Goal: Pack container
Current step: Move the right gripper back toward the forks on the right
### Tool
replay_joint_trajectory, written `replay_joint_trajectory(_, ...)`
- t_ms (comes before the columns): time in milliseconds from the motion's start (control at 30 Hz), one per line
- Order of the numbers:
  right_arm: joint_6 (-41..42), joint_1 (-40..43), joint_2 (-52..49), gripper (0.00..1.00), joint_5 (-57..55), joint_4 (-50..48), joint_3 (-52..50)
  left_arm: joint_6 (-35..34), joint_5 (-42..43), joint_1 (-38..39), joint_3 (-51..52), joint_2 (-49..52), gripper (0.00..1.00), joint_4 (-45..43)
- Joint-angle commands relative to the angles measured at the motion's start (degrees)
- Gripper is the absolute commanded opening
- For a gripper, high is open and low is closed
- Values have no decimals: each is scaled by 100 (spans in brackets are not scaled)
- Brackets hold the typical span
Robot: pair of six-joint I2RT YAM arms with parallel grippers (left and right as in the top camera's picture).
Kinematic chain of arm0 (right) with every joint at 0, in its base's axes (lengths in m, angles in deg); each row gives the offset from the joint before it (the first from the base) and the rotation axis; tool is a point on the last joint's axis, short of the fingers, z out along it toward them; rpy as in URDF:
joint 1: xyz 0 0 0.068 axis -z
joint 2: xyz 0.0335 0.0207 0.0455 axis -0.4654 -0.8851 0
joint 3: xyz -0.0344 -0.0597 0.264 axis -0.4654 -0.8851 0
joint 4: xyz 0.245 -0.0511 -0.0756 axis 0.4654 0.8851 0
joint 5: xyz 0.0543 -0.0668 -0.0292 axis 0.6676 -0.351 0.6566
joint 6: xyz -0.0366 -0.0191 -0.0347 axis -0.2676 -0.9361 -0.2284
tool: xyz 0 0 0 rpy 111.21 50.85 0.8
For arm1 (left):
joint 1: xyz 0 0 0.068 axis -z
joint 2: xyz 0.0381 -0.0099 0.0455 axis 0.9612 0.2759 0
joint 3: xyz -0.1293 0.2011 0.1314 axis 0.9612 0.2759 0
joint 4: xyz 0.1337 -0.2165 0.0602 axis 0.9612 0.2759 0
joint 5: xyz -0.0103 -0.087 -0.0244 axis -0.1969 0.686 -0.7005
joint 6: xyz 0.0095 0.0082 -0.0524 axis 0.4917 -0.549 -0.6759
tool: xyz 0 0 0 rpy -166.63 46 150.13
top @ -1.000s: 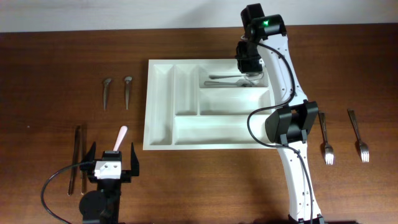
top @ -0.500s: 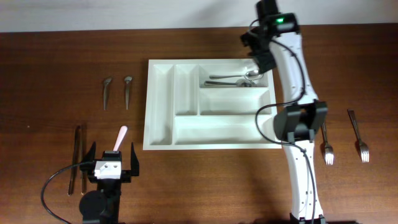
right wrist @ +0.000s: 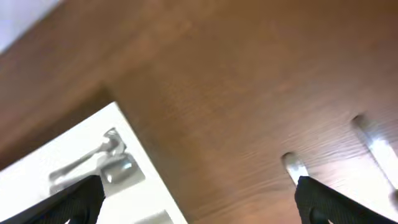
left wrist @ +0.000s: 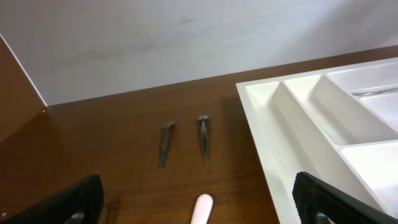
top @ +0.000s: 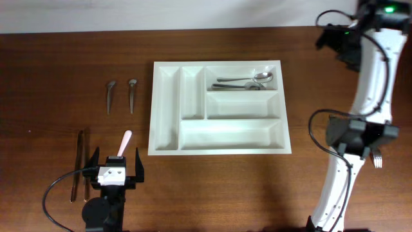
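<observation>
Container (top: 232, 134): white, five compartments, spoons (top: 248, 82) in the top long one.

Blurred spoons (right wrist: 111, 142) lie in the container (right wrist: 37, 163), cut off at the edge.

White container (top: 219, 151); brown wood-grain table (top: 51, 64); silver spoons (top: 248, 82).

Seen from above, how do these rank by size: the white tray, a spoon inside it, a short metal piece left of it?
1. White tray
2. Spoon in the tray
3. Short metal piece
</observation>
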Motion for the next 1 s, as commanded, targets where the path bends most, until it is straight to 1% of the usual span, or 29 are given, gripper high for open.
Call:
replay_joint_trajectory(0, -916, -66, 404, 99, 223, 37, 79, -50, 63, -28, 33, -44, 99, -13)
replay_joint_trajectory(33, -938, -83, 472, 99, 275, 37, 79, -50, 63, -28, 33, -44, 99, -13)
replay_joint_trajectory(133, -1519, -164, 734, 99, 420, 37, -22, -50, 63, -28, 33, -44, 99, -13)
replay_joint_trajectory(233, -1816, -201, 1357, 99, 372, 37, -859, -50, 63, -28, 33, -44, 99, -13)
replay_joint_trajectory(300, -2039, -195, 1969, 99, 208, 37, -1856, -50, 63, -28, 33, -44, 99, -13)
replay_joint_trajectory(400, -2173, -162, 3099, 99, -413, 37, -3812, -50, 63, -28, 33, -44, 99, -13)
replay_joint_trajectory(467, -2223, -120, 3716, 99, -511, 35, -4948, -50, 63, -28, 33, -44, 99, -13)
replay_joint_trajectory(567, -2765, -42, 4433, 98, -511, -118, -6424, -50, 66, -28, 33, -44, 99, -13)
replay_joint_trajectory(667, -3235, 70, 4798, 99, -538, -706, -7473, -50, 63, -28, 33, -44, 99, -13)
replay_joint_trajectory(767, -3327, 299, 4791, 99, -890, -1320, -8166, -50, 63, -28, 33, -44, 99, -13)
replay_joint_trajectory(867, -3982, 586, 4680, 99, -1375, -2133, -8701, -50, 63, -28, 33, -44, 99, -13)
replay_joint_trajectory(967, -4463, 831, 4566, 99, -1458, -2992, -9005, -50, 66, -28, 33, -44, 99, -13)
